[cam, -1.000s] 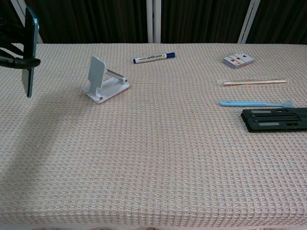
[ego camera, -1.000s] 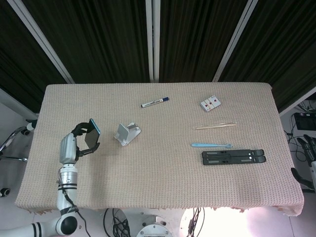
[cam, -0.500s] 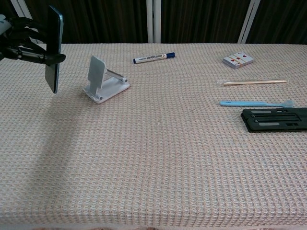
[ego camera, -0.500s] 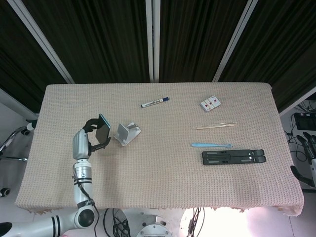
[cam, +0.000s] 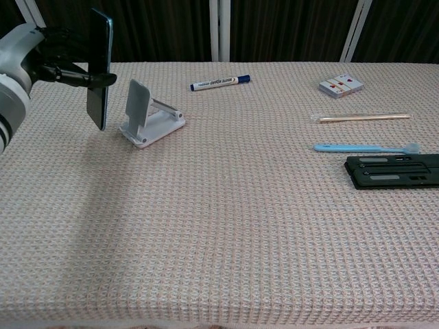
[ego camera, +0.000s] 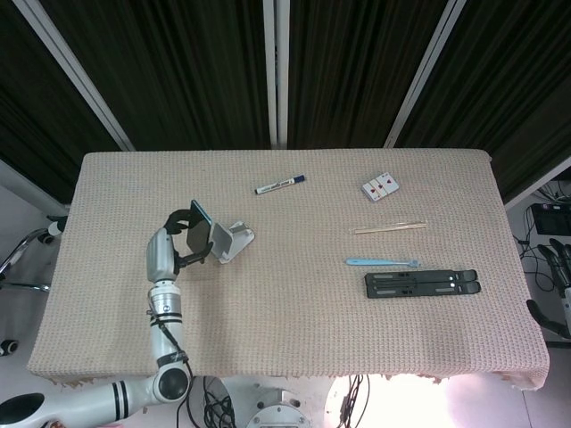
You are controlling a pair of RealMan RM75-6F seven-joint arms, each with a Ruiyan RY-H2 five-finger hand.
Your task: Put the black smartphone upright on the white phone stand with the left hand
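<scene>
My left hand (ego camera: 183,239) (cam: 58,60) holds the black smartphone (ego camera: 200,230) (cam: 100,67) upright, edge-on to the chest camera, above the table. The phone hangs just left of the white phone stand (ego camera: 230,241) (cam: 147,115), a small gap apart from its raised back plate. The stand sits on the left half of the woven table mat, with nothing on it. At the far right edge of the head view, only part of my right hand (ego camera: 560,267) shows, off the table; its fingers are spread open and empty.
A blue-capped marker (ego camera: 279,184) (cam: 219,82) lies behind the stand. On the right are a card pack (ego camera: 380,187) (cam: 340,86), a thin wooden stick (ego camera: 389,228) (cam: 363,118), a light blue toothbrush (ego camera: 382,262) (cam: 365,147) and a folded black laptop stand (ego camera: 422,284) (cam: 394,171).
My left hand has carried the phone to the right, from well left of the stand to right beside it. The stand and the other objects have not moved.
</scene>
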